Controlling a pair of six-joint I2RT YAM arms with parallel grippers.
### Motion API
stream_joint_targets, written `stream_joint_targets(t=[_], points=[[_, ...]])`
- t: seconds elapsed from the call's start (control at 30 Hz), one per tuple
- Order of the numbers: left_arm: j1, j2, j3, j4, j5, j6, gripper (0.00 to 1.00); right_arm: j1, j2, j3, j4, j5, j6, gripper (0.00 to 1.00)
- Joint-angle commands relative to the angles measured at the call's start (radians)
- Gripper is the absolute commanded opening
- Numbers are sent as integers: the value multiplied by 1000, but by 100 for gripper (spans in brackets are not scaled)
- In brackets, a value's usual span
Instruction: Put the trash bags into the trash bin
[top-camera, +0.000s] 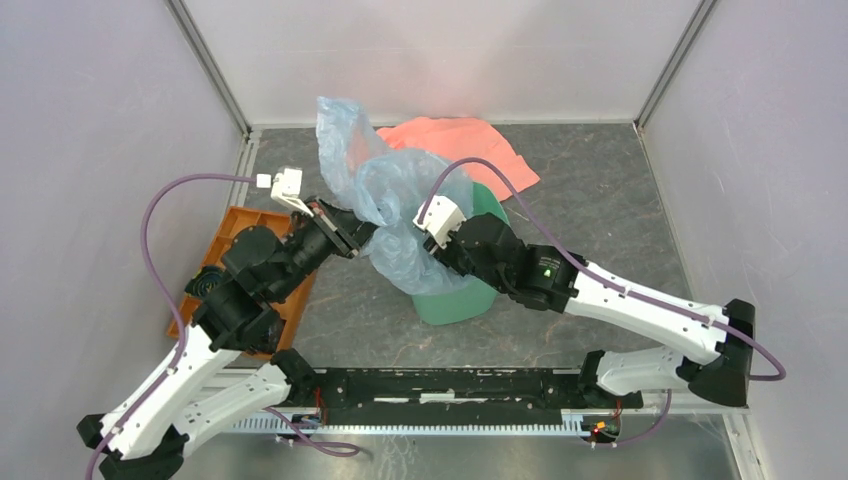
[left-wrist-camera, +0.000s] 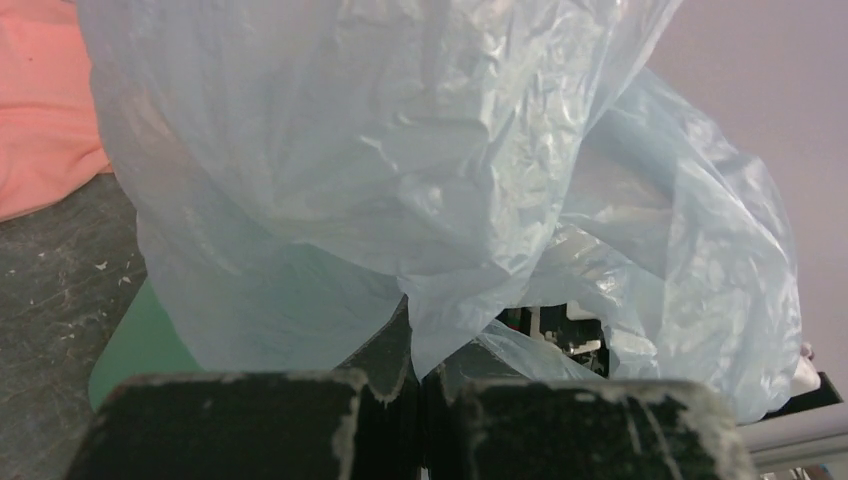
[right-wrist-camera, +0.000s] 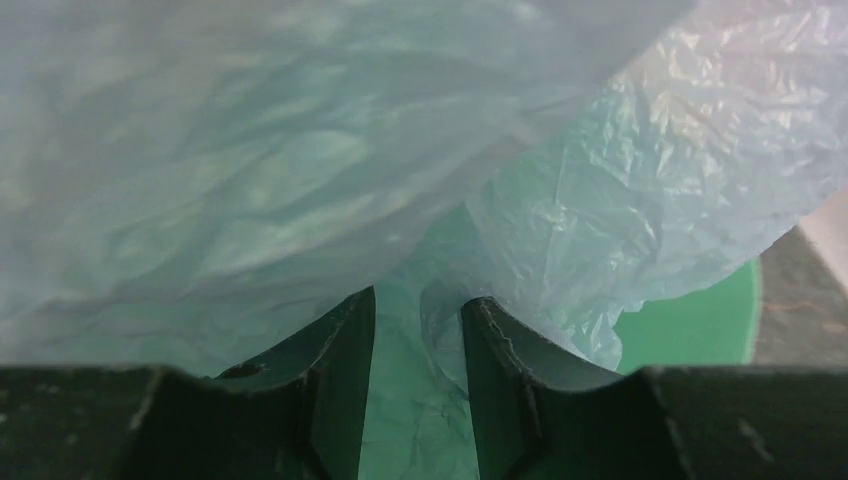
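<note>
Left jaws: clenched on a pinch of the trash bag (left-wrist-camera: 420, 180), the pale blue film ballooning up and away from the tips in the left wrist view.

Right jaws: standing apart, a fold of the same film bunched in the gap between them; no firm grip shows here.

Trash bag: held aloft between the two arms at the middle of the table (top-camera: 610, 210). One lobe rises toward the far left, and the bulk billows over the mouth of the trash bin (top-camera: 462, 300) and spills down its left side.

Trash bin: upright, right of centre, its green wall clear on the near side. The right wrist view shows green floor or wall beneath the film, so part of the bag hangs over or just inside the opening. How much is truly inside cannot be told.

Done: the bag is lifted and brought over the bin.

Left: most of the film stands above the rim and outside it. By the look of it, it wants pushing down into the bin and then letting go by both arms.

Bystanders: a salmon-pink cloth (top-camera: 462, 142) lies on the table beyond the bin, and an orange tray (top-camera: 236, 222) sits at the left under the left arm, both apart from the work.
</note>
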Motion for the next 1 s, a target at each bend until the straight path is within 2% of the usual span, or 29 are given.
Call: stream_joint_targets(t=[0.0,0.07,0.13,0.23,0.4,0.57,0.67,0.8,0.87,0.97], points=[[-3,54,24,75,67,82,2,-14,-51,-49,1,-131,103,43],[-3,84,34,76,80,81,2,-40,-55,-87,2,-132,169,42],[-3,114,41,78,80,72,2,-71,-65,-136,19,-112,220,46],[-3,155,42,101,120,56,2,-86,-81,-172,55,-97,231,49],[-3,213,57,126,139,51,2,-86,-97,-107,53,-56,197,60],[-3,250,42,169,160,32,2,-86,-183,-87,75,-30,157,75],[-3,260,11,189,144,19,2,-86,-272,-108,107,-91,39,77],[-2,240,-43,236,124,2,2,-86,-373,-146,139,-53,-30,90],[-3,229,-66,282,125,-13,2,-86,-397,-148,154,-141,-41,90],[-3,218,-93,338,129,-33,2,-87,-406,-180,244,-420,-10,90]])
